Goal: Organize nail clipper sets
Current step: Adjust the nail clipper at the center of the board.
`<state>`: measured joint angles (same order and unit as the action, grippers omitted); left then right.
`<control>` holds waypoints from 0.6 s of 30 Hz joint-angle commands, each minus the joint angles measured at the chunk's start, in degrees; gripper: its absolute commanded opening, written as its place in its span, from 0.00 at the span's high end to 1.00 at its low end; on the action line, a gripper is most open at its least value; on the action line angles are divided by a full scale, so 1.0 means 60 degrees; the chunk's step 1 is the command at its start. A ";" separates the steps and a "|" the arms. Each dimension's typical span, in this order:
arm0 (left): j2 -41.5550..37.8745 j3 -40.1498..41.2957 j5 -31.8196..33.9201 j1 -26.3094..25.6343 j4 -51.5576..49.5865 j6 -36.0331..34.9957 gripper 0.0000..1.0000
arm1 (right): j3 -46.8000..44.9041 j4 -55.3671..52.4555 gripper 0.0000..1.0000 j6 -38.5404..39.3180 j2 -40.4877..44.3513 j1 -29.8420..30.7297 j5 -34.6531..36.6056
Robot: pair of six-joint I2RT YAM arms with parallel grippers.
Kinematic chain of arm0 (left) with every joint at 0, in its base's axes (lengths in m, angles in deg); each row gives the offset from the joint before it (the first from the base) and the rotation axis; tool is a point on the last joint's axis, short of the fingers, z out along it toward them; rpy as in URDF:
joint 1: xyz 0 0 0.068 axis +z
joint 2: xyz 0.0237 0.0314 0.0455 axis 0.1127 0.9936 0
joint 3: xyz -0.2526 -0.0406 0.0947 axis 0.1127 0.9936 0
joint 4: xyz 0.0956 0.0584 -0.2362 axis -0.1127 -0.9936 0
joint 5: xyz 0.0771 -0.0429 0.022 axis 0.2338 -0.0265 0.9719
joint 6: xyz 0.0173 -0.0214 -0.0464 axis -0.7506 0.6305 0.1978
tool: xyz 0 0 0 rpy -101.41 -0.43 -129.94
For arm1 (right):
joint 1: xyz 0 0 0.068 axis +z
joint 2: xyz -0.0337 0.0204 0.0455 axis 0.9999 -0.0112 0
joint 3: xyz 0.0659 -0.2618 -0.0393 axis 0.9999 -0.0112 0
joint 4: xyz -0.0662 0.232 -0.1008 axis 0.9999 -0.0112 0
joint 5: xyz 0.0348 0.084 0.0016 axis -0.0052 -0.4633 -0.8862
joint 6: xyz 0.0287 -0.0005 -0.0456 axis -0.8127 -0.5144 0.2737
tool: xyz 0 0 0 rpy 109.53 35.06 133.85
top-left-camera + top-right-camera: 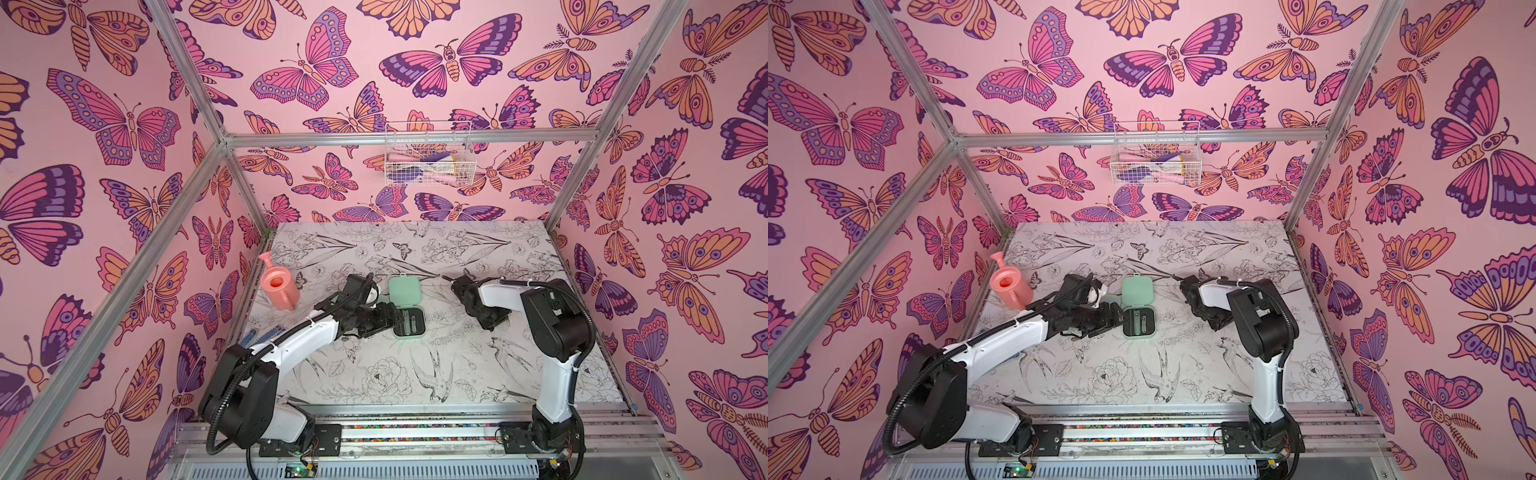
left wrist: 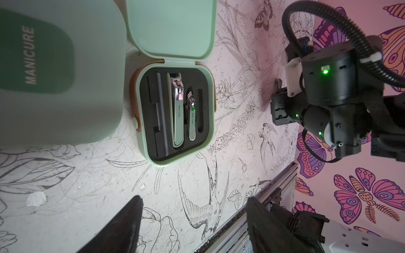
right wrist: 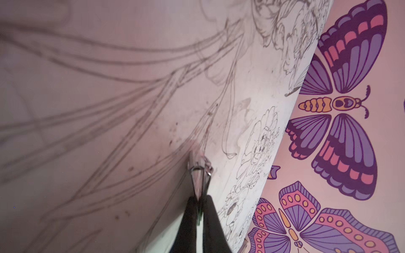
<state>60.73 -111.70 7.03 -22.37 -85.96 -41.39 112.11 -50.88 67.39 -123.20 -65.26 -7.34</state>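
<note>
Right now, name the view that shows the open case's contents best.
Left wrist view: the open case is close and sharp, with two clippers and a slim grey tool clear inside. In both top views the open case is small, its contents barely distinct. The right wrist view misses it.

You've got even, diffuse light in both top views, w/ a pink cast off the walls [image 1: 124, 124]; shadows on the table [image 1: 374, 374] are soft & faint. Wide-angle stretch at the edges. Left wrist view: closed case [image 2: 54, 65] too close, soft; glare on the big clipper [image 2: 178, 96]. Right wrist view: dimmer, near table blurred, glint on the metal tool [image 3: 198, 175].
</note>
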 commanded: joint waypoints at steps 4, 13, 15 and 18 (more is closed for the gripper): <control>0.0171 -0.0069 -0.0154 0.0017 -0.0030 -0.0119 0.23 | 0.0166 0.0234 0.87 0.0485 -0.0352 -0.0032 -0.0708; 0.0276 -0.0130 -0.0214 0.0017 -0.0028 -0.0130 0.22 | 0.0095 0.0025 0.73 0.0344 0.0000 0.0056 -0.1246; 0.0261 -0.0130 -0.0215 0.0017 -0.0030 -0.0128 0.21 | 0.0097 -0.0084 0.72 0.0308 0.0225 0.0063 -0.1475; 0.0272 -0.0130 -0.0199 0.0017 -0.0024 -0.0119 0.21 | 0.0091 -0.0213 0.71 0.0249 0.0769 0.0070 -0.2228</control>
<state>61.93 -111.79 6.68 -22.37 -85.96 -41.56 113.05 -51.08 68.96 -120.98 -65.26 -11.93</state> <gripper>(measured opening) 0.784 0.290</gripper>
